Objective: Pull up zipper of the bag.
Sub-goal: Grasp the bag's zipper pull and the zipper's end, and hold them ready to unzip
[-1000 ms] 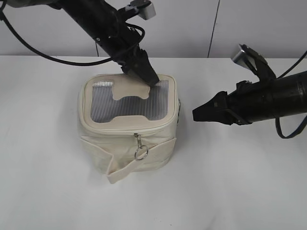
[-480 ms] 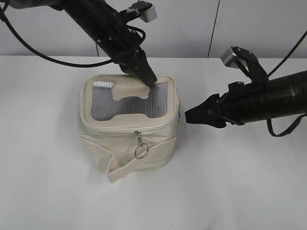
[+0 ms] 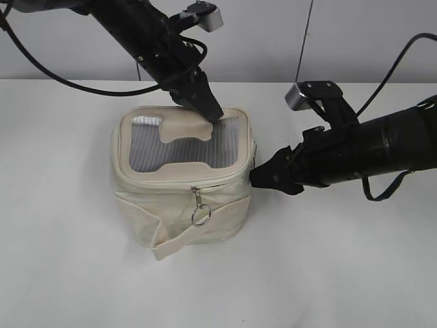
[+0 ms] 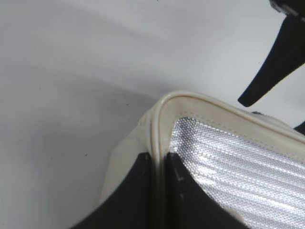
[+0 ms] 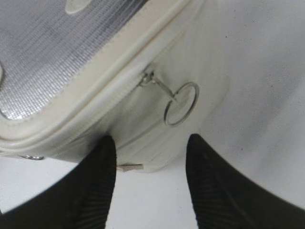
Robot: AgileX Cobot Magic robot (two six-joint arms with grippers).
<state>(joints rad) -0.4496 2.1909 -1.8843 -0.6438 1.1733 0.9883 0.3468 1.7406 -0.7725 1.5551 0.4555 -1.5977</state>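
Note:
The cream bag point(image 3: 179, 205) stands mid-table, with a grey mesh top panel point(image 3: 184, 145). The cream zipper point(image 3: 179, 185) runs round the panel edge. One silver slider with a ring pull point(image 3: 199, 208) hangs on the front face. A second slider with a ring pull point(image 5: 180, 103) shows on the right side in the right wrist view. My left gripper point(image 3: 209, 109) is shut on the bag's back rim point(image 4: 158, 143). My right gripper point(image 3: 257, 176) is open and empty at the bag's right side. Its jaws point(image 5: 150, 152) sit just short of the second ring pull, apart from it.
The flat cream strap point(image 3: 179, 242) wraps the bag's front and sticks out at the bottom. The white table point(image 3: 328, 273) spreads all round, with a grey wall point(image 3: 273, 34) behind. Black cables trail from both arms.
My right gripper has moved left, from well clear of the bag to right beside its right side. The left gripper and the bag have stayed put.

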